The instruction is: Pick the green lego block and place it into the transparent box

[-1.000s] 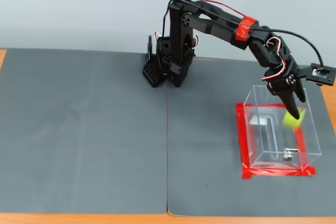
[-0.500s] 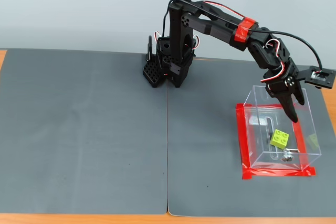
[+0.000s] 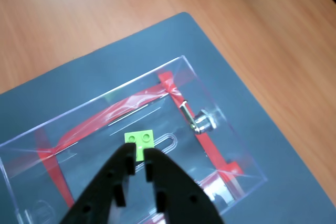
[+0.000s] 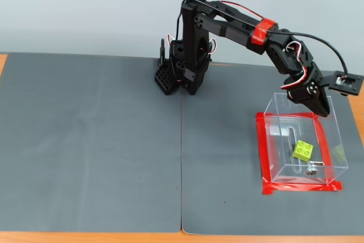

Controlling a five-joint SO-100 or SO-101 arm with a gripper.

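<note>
The green lego block (image 3: 139, 138) lies inside the transparent box (image 3: 185, 61), on its floor near a slot. In the fixed view the block (image 4: 302, 150) sits slightly tilted in the box (image 4: 272, 140), well below my gripper. My gripper (image 3: 139, 157) hovers above the box's open top with its black fingers (image 3: 157, 171) a narrow gap apart and nothing between them; the block shows through the gap. In the fixed view the gripper (image 4: 324, 111) points down at the box's far rim.
Red tape (image 4: 301, 186) edges the box base and a small metal fitting (image 3: 202, 120) sits at it. The box stands on a dark grey mat (image 4: 102, 140) over a wooden table (image 3: 105, 9). The arm's base (image 4: 185, 75) is at the mat's far middle.
</note>
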